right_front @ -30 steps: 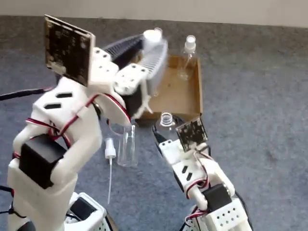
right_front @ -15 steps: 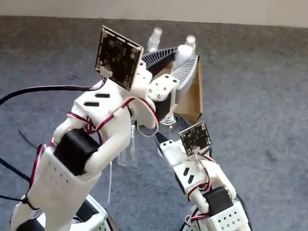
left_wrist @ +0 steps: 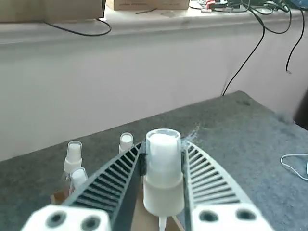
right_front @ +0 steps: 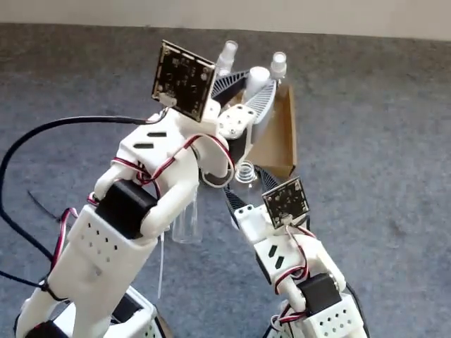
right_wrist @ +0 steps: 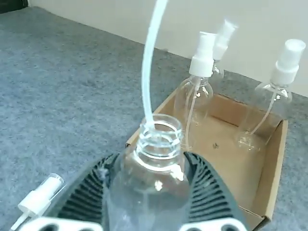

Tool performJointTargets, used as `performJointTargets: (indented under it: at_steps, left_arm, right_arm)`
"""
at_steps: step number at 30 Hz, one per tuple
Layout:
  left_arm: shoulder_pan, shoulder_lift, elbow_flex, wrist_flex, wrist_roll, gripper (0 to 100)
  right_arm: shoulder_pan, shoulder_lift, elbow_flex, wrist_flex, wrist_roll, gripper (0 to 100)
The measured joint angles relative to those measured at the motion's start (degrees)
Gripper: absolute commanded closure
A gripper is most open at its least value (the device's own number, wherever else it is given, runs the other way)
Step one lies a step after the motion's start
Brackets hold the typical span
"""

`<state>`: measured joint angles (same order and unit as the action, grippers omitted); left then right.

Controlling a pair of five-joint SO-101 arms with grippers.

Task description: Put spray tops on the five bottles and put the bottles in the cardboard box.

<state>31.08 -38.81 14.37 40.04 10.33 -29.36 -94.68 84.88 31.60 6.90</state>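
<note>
Pinching a spray top (left_wrist: 163, 190) in the left gripper (left_wrist: 162, 147), above the cardboard box's (right_wrist: 270, 166) near edge, dip tube (right_wrist: 149, 72) down into the open bottle (right_wrist: 153, 190). Clamping that bottle upright in the right gripper (right_wrist: 155, 162), just outside the box. Inside the box, three capped bottles (right_wrist: 195, 102).

Grey carpet (right_front: 380, 141) covers the floor across my high view. A pale wall strip (right_front: 317, 13) runs along the top edge.

Left wrist view: a white wall (left_wrist: 120, 82) spans the middle of the frame, topped by a ledge (left_wrist: 144, 25) near the top. Brown boxes (left_wrist: 48, 7) sit on the ledge, upper left. Black cables (left_wrist: 250, 53) hang down the wall from the upper right. A thin white cable (left_wrist: 292, 157) lies on the carpet at the right edge.
</note>
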Motion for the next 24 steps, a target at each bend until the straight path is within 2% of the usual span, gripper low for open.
performJointTargets:
  at_steps: [14,17,21,24]
  left_arm:
    - [0.09,-0.35,11.16,-0.18,0.26,93]
    - [0.09,-3.87,15.47,-0.18,0.26,91]
    - [0.09,-11.60,22.07,-0.18,0.35,82]
    - [0.09,-16.44,25.85,-0.18,-0.09,81]
  right_arm:
    - [0.00,-0.09,0.00,0.00,0.00,99.5]
    - [0.00,-0.09,0.00,0.00,0.00,99.5]
    - [0.00,-0.09,0.00,-0.09,0.00,99.5]
    - [0.00,-0.09,0.00,-0.09,0.00,99.5]
